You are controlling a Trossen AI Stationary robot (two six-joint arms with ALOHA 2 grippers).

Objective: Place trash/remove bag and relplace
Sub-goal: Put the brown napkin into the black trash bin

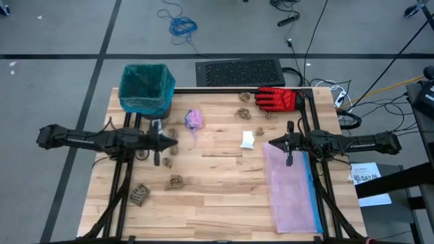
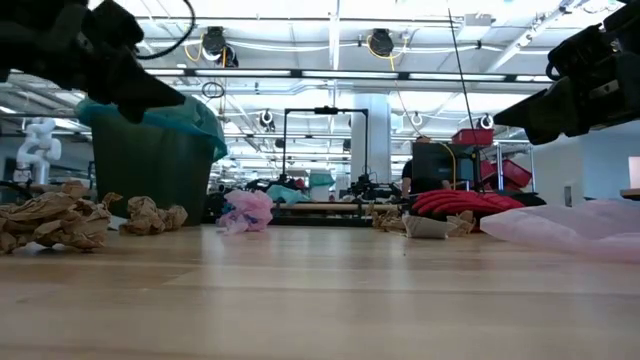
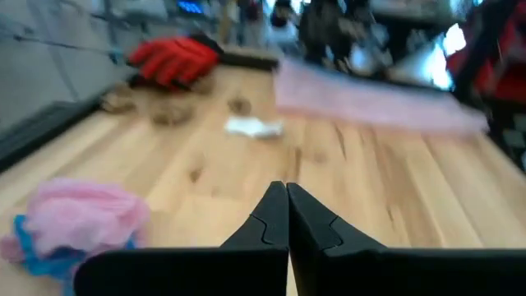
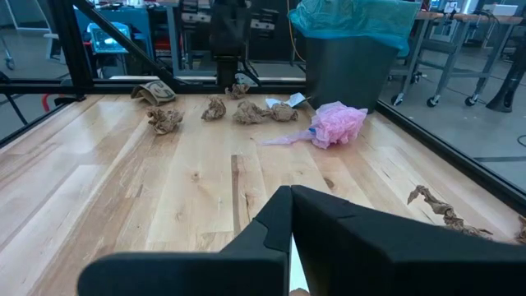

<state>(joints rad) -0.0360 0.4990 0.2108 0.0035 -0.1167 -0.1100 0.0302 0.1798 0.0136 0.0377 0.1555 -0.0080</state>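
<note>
Both my claws are clenched on nothing. Left claw point(image 1: 172, 141) hangs over the desk point(image 1: 217, 203) just in front of the bin point(image 1: 145, 88); right claw point(image 1: 271, 144) waits well across from the bin, at the edge of the pink bag point(image 1: 293, 186).

Bin stands at the desk's far left corner w/ the teal bag point(image 1: 145, 76) folded over its rim. Trash isn't in yet: brown paper wads point(image 1: 176, 181) lie scattered in front of the bin, more point(image 1: 242, 113) off to its side toward the red glove point(image 1: 277, 98). Purple crumple point(image 1: 194, 119) sits just beside the bin, white piece point(image 1: 247, 139) mid-desk, farther from it.

Handling, my guess: wads are light, soft, crushable; pinch each through the middle, no real force needed, may spring or roll when nudged. Purple crumple looks thin and filmy, so grab the bunched centre. Teal liner prob. slick and stretchy, tears easily; take it by the folded rim or ties, not the thin wall.

Can see inside the bin from the high view, looks like it's got nothing in it but the liner. Drawstring ties not visible. Left wrist view is smeared; far desk items only blobs.
</note>
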